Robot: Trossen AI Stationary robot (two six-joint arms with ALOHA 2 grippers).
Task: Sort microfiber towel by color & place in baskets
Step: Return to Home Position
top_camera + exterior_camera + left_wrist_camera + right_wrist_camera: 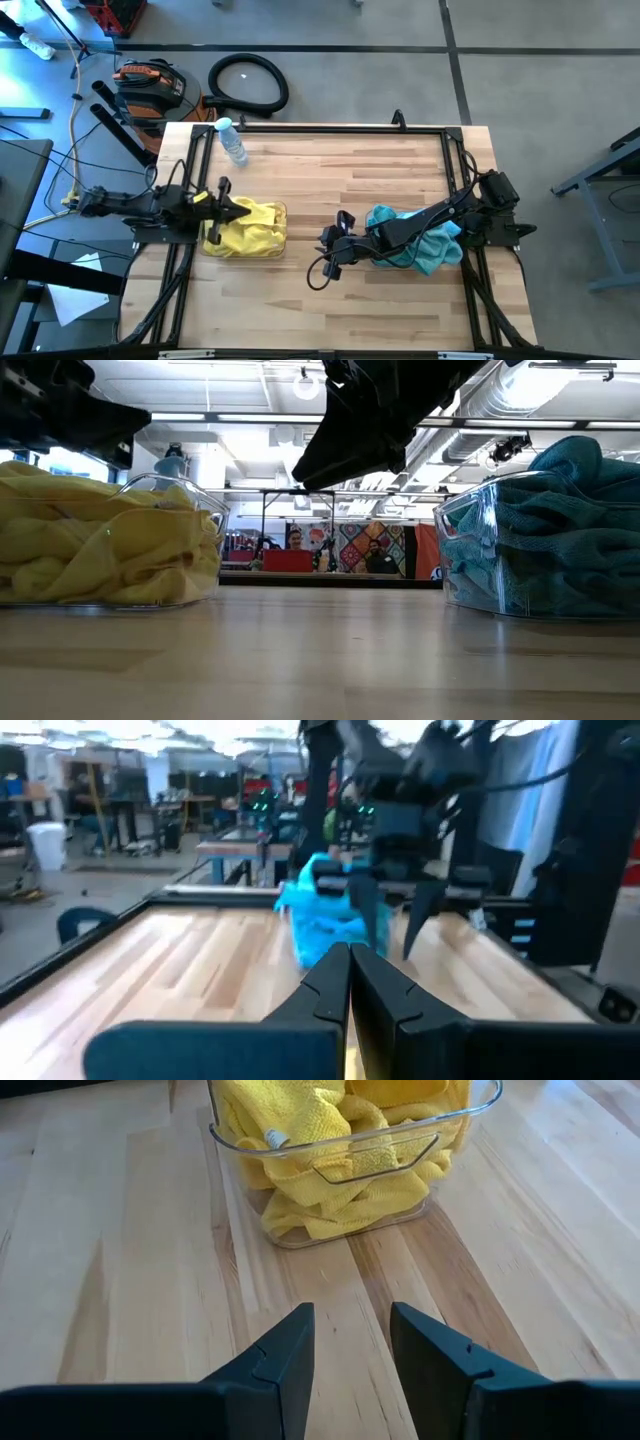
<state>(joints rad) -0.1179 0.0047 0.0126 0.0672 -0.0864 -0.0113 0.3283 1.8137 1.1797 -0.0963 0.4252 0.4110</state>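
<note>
1. Your right gripper (350, 1325) is part open and holds nothing. It sits low over the table (340, 170), and the yellow towels (330, 1130) lie just ahead of it in their clear basket (455, 1120).
2. Your left gripper (350, 990) has its fingers pressed together, empty, above that basket's left side.
3. The teal towels (430, 245) are heaped in the second basket (470, 560), under the right arm.
4. A water bottle (232, 140) lies near the far left corner, well apart from both grippers.
5. The right arm stretches across toward mid-table. The left arm reaches in from the left edge.
</note>
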